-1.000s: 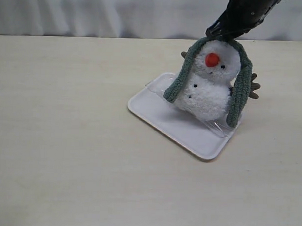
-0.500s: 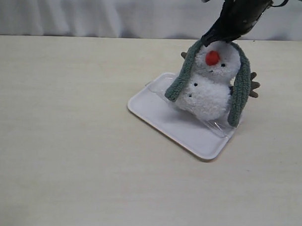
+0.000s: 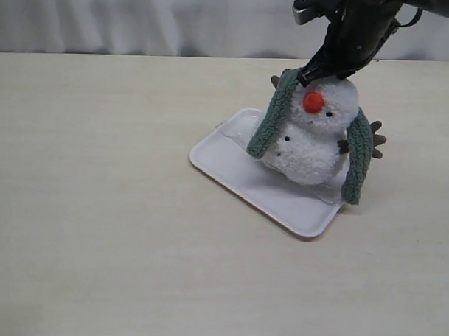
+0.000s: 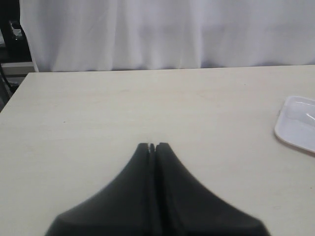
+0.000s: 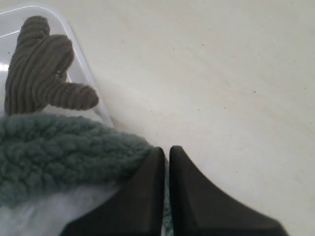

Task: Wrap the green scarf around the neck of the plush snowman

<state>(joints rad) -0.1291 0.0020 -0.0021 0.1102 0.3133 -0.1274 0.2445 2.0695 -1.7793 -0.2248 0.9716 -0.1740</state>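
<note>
The plush snowman (image 3: 314, 138) stands upright on a white tray (image 3: 232, 164), its orange nose facing forward. The green scarf (image 3: 269, 125) runs behind its head, and both ends hang down, one past each side of the body. My right gripper (image 3: 305, 76) is shut at the top left of the head, tips against the scarf's edge. In the right wrist view the shut gripper (image 5: 167, 150) sits beside the scarf (image 5: 59, 152), with white fur (image 5: 44, 216) below it and a brown twig arm (image 5: 44, 69) beyond. My left gripper (image 4: 152, 145) is shut and empty over bare table.
The tray's corner (image 4: 295, 123) shows at the edge of the left wrist view. White curtains hang behind the table's far edge. The tray rim (image 5: 83, 64) lies under the twig arm in the right wrist view.
The scarf has slid from the top of the snowman's head to behind it. The right gripper shifted slightly left and down. The snowman now leans a little to the right.
</note>
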